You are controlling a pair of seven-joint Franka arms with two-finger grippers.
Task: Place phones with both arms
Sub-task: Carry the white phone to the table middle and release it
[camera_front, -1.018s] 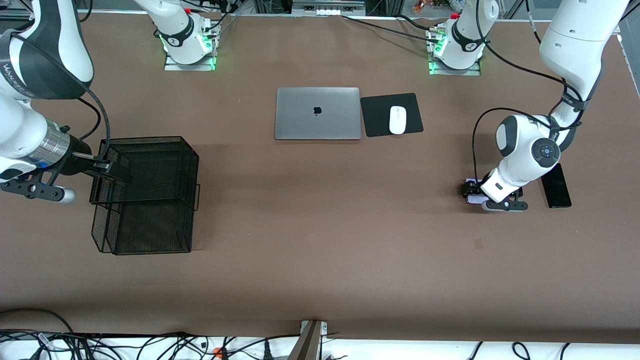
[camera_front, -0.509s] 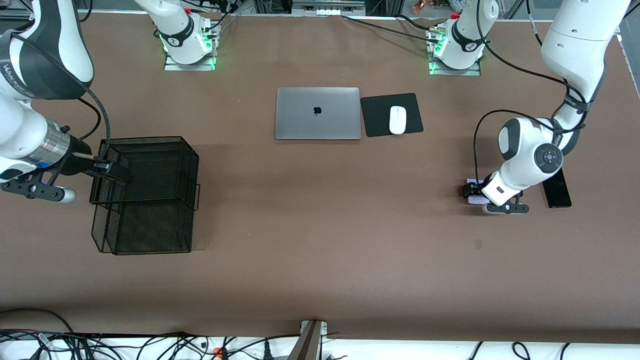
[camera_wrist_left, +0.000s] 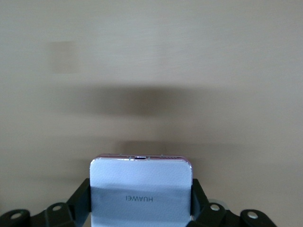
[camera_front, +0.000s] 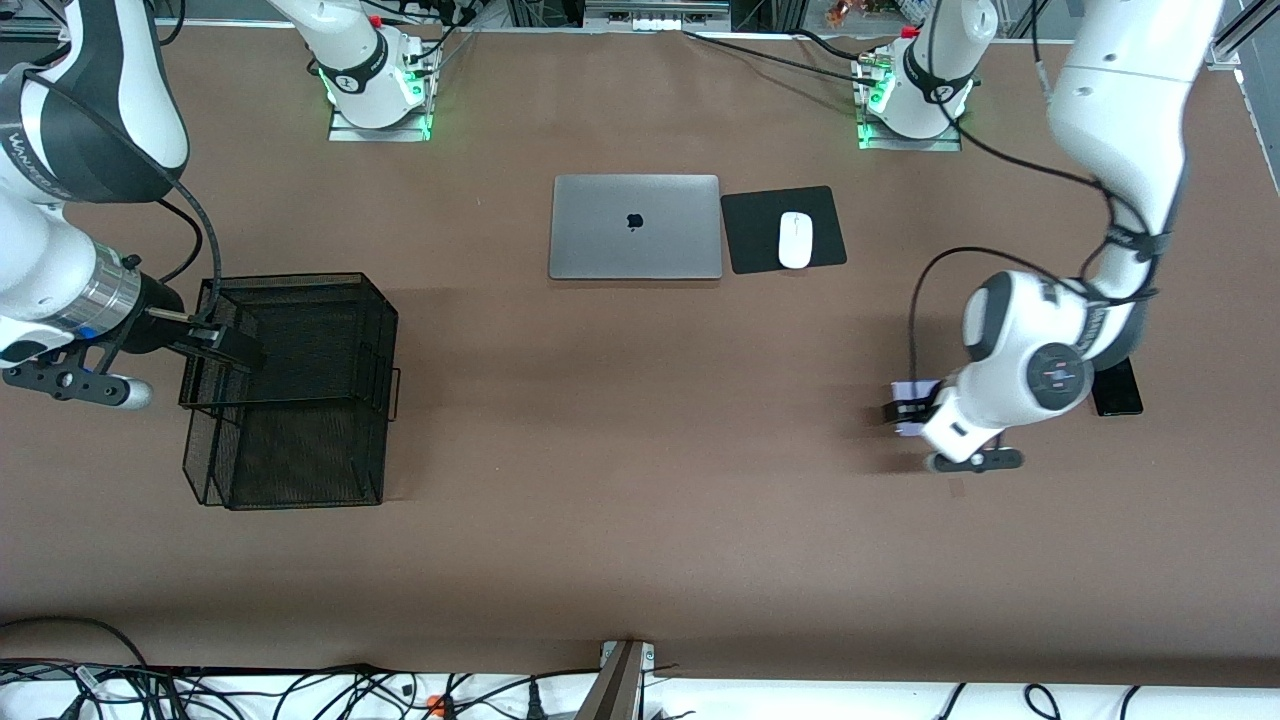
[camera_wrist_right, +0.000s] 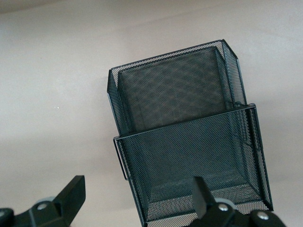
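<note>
Left gripper, mid-right of the front view, is pinched on the pale-lilac phone. In the left wrist view that phone sits between both black fingers, its rounded end sticking out past the fingertips, lettered back face up, a shadow on the bare table below. It is over open brown table.

Long black phone lies flat on the table at right of the frame, partly covered by the left arm's wrist.

Right gripper hangs at the rim of the black mesh basket, left of the frame. Its fingers are spread wide, holding nothing; the right arm waits. In the right wrist view the basket shows two mesh compartments, one finger outside the wall, one over the nearer compartment.

Silver laptop, closed, lies upper centre; black mouse pad is just beside it, white mouse on the pad. Wide bare table runs between basket and left gripper, and along the whole lower band of the frame down to the cable-strewn edge.
</note>
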